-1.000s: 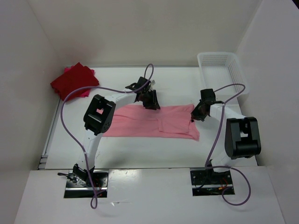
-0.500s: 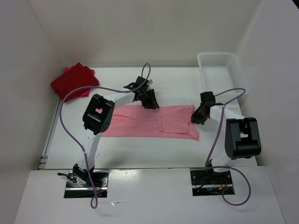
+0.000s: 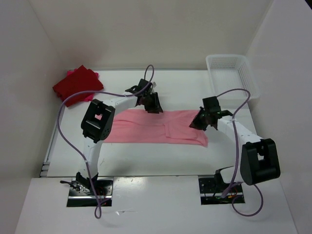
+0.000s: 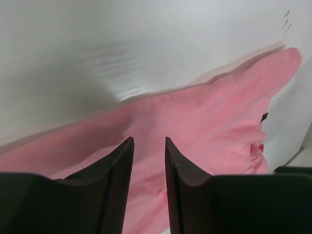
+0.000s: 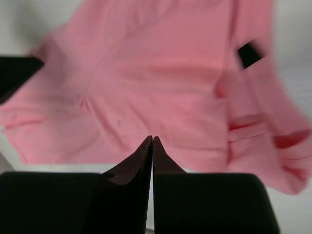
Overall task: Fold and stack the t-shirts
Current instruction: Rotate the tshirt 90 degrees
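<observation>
A light pink t-shirt (image 3: 156,126) lies flattened in a long band across the middle of the table (image 3: 180,87). My left gripper (image 3: 155,106) hovers over the shirt's far edge, jaws open, nothing between them; in the left wrist view the pink cloth (image 4: 204,117) lies beneath the left gripper (image 4: 148,140). My right gripper (image 3: 195,123) is above the shirt's right end, shut and empty; the right wrist view shows the right gripper (image 5: 152,139) with tips together over the cloth (image 5: 161,73). A folded dark red t-shirt (image 3: 78,85) sits at the back left on a crimson-pink one (image 3: 70,73).
A white mesh basket (image 3: 229,73) stands at the back right corner. White walls close in the table on the left, back and right. Both arms' purple cables loop over the table.
The right arm has swung, its elbow out to the right and nearer, and its gripper has shifted left over the shirt's right end. The left gripper edged slightly left.
</observation>
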